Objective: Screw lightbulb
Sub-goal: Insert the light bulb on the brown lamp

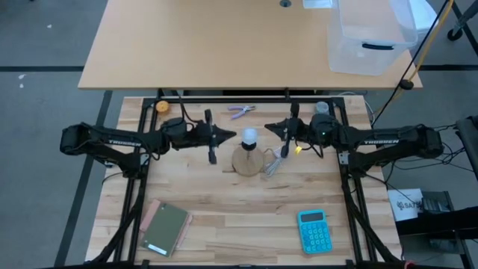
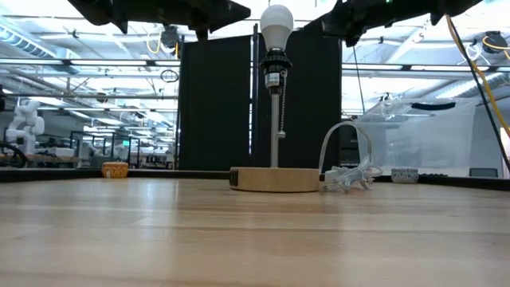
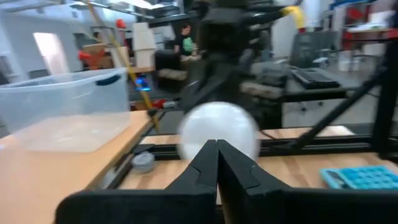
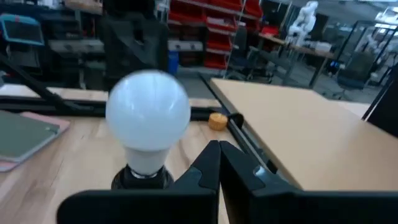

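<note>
From above, the lightbulb (image 1: pixel 249 135) sits on top of the socket, over a round wooden base (image 1: pixel 247 160) near the middle of the table (image 1: pixel 224 217), with the left claw (image 1: pixel 234 135) just beside it on one side and the right claw (image 1: pixel 269 128) a little further off on the other. This view also shows what lies nearer the front edge: a blue calculator (image 1: pixel 313 230) and a greenish notebook (image 1: pixel 165 228), plus small pliers (image 1: pixel 240 111) and a clear bin (image 1: pixel 371 37) on the farther table.

The low view adds the height: the bulb (image 2: pixel 276 26) stands upright in a black socket (image 2: pixel 275 68) on a thin post, a pull chain (image 2: pixel 280 114) hanging beside it, a white cord (image 2: pixel 347 171) coiled next to the base (image 2: pixel 275 178). Both arms show only as dark shapes along the top edge.

The left wrist view shows the left claw (image 3: pixel 217 155) with fingers pressed together, empty, the bulb (image 3: pixel 219 130) right behind the tips. The right wrist view shows the right claw (image 4: pixel 219 155) likewise closed on nothing, the bulb (image 4: pixel 148 112) off to one side and seated in the socket
</note>
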Tool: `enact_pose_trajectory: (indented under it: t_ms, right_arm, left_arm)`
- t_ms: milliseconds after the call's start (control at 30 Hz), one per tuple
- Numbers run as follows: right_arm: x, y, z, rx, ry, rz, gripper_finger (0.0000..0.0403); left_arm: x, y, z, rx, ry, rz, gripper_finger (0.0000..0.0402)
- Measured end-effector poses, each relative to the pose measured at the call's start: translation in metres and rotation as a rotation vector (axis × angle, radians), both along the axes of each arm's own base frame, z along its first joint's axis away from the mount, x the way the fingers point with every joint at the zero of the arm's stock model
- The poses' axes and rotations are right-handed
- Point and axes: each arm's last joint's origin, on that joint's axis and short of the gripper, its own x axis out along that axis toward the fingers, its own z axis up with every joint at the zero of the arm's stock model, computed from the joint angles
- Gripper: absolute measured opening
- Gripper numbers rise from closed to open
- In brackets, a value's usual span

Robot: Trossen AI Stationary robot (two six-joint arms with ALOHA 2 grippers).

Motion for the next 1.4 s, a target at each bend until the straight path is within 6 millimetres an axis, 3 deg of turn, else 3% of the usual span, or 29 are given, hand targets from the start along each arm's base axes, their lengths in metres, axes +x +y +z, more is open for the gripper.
enact_pose_trajectory:
  t_ms: [300,567,900,1400]
  right_arm:
    - [0.019,0.004,-0.01,0.001,-0.025,0.027,0.0]
    - [0.02,0.005,-0.009,0.024,-0.057,0.024,0.0]
    - [0.02,0.005,-0.008,0.029,-0.071,0.023,0.0]
    - [0.021,0.01,-0.009,0.031,-0.054,0.033,0.0]
  left_arm:
    - [0.008,-0.027,-0.002,0.039,-0.03,-0.13,0.0001]
    - [0.021,-0.017,-0.017,-0.009,-0.031,-0.09,0.0]
    - [0.019,-0.003,-0.015,-0.031,-0.047,-0.041,0.0]
    - [0.019,-0.001,-0.016,-0.033,-0.04,-0.026,0.0]
